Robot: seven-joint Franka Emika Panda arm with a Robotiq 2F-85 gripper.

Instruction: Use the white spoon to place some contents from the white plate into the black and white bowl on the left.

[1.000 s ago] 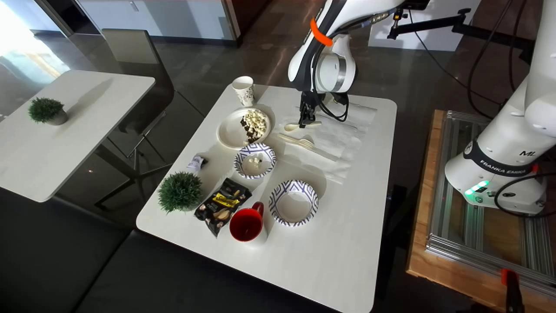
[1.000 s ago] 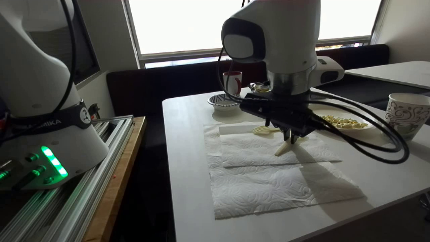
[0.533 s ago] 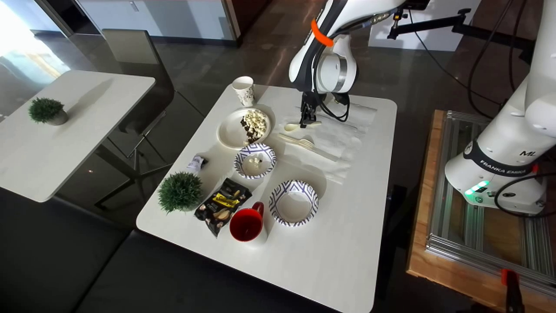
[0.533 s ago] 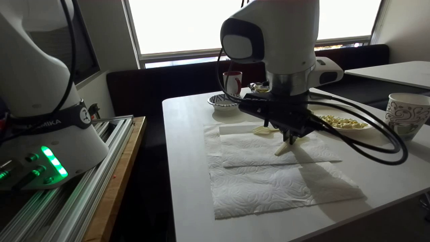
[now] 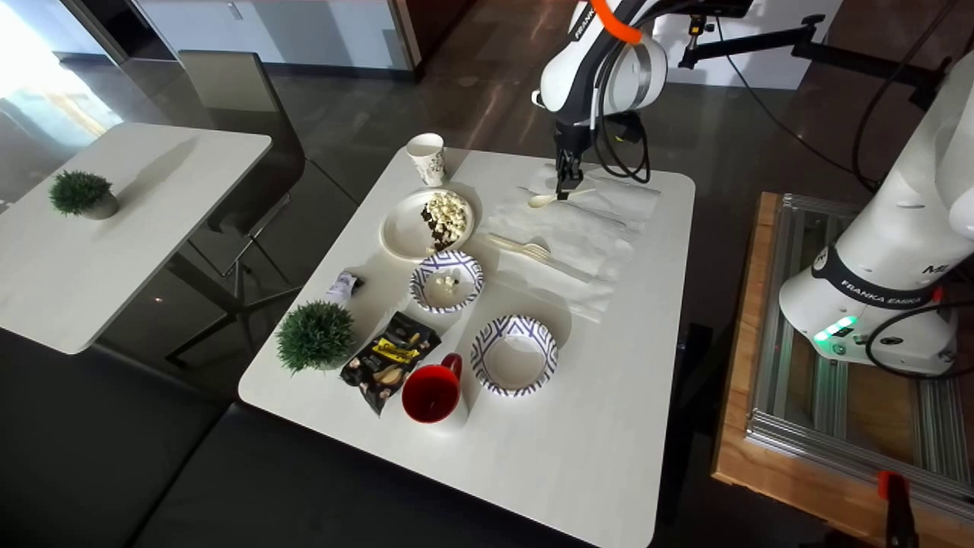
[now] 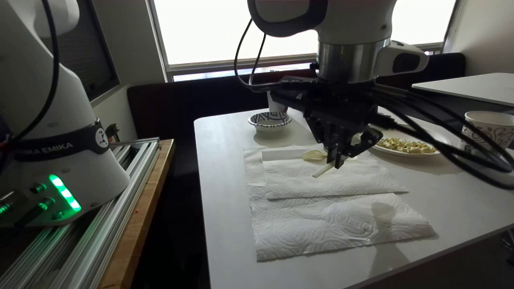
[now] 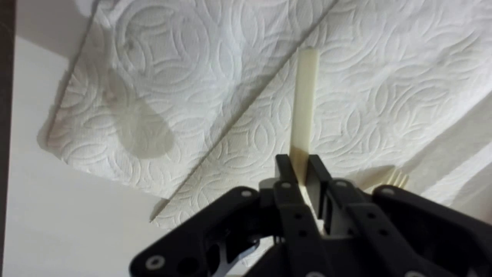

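End effector (image 7: 300, 165) closed on slim handle of spoon (image 7: 303, 107), apparently clear of paper towel (image 6: 313, 220); narrow pinch could let it twist mid-scoop, spilling popcorn (image 5: 447, 215) onto counter (image 5: 601, 396)

In an exterior view, the window (image 6: 209, 32) behind the gripper (image 6: 335, 161) was blown out to white, while the bench (image 6: 192, 100) below it was nearly black and the gripper looked dark. A grey shadow (image 6: 384, 220) lay on the paper towel (image 6: 305, 237), on the gripper's near side. In an exterior view, well apart from the gripper, glare (image 5: 65, 103) bleached part of the dim floor (image 5: 487, 106). In the wrist view, the spoon (image 7: 303, 104) was bright ahead of the fingertips (image 7: 283, 165) and shaded between them; the towel's pattern showed clearly.
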